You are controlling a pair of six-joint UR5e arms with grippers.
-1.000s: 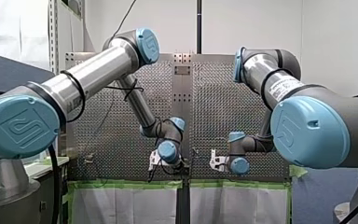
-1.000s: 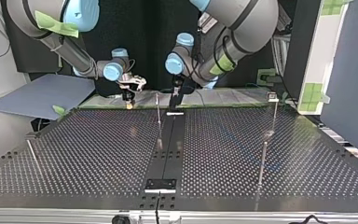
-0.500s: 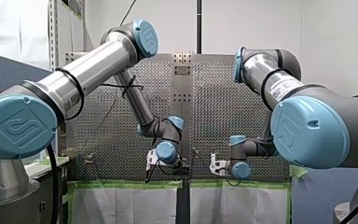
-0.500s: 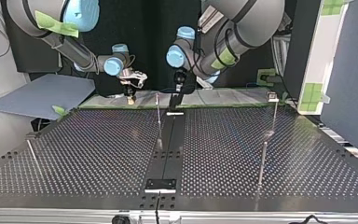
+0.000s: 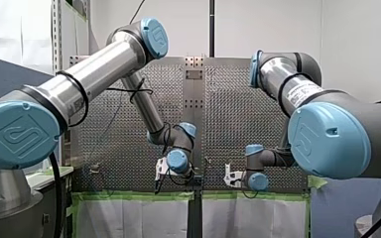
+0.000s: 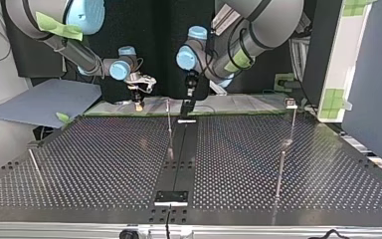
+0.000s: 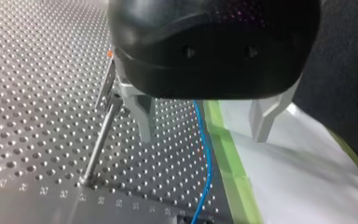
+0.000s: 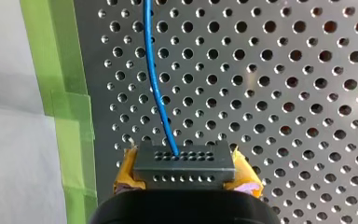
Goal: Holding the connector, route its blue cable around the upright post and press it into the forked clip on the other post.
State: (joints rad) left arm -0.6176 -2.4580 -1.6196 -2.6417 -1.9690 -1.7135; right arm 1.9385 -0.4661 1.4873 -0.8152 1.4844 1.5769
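In the right wrist view my right gripper (image 8: 185,181) is shut on a grey connector (image 8: 182,163), with its yellow pads (image 8: 127,173) on either side. The blue cable (image 8: 156,79) leaves the connector and runs ahead over the perforated table (image 8: 284,93). In the left wrist view my left gripper (image 7: 203,136) is open above the table, and the blue cable (image 7: 207,158) lies below, between its fingers. A thin upright post (image 7: 100,140) with a flat metal piece at its top stands just beside one finger. In the top view my right gripper (image 6: 138,103), the post (image 6: 169,127) and my left gripper (image 6: 188,102) stand in a row at the far edge.
More thin posts stand at the top view's right (image 6: 292,119) (image 6: 280,174) and one at its left (image 6: 34,167). A black strip (image 6: 179,164) runs down the table's middle. Green tape (image 7: 228,158) and a white sheet (image 7: 298,177) border the table's edge by the arms.
Both grippers have shifted slightly upward in the top view. The right one still holds the connector and the left one stays open.
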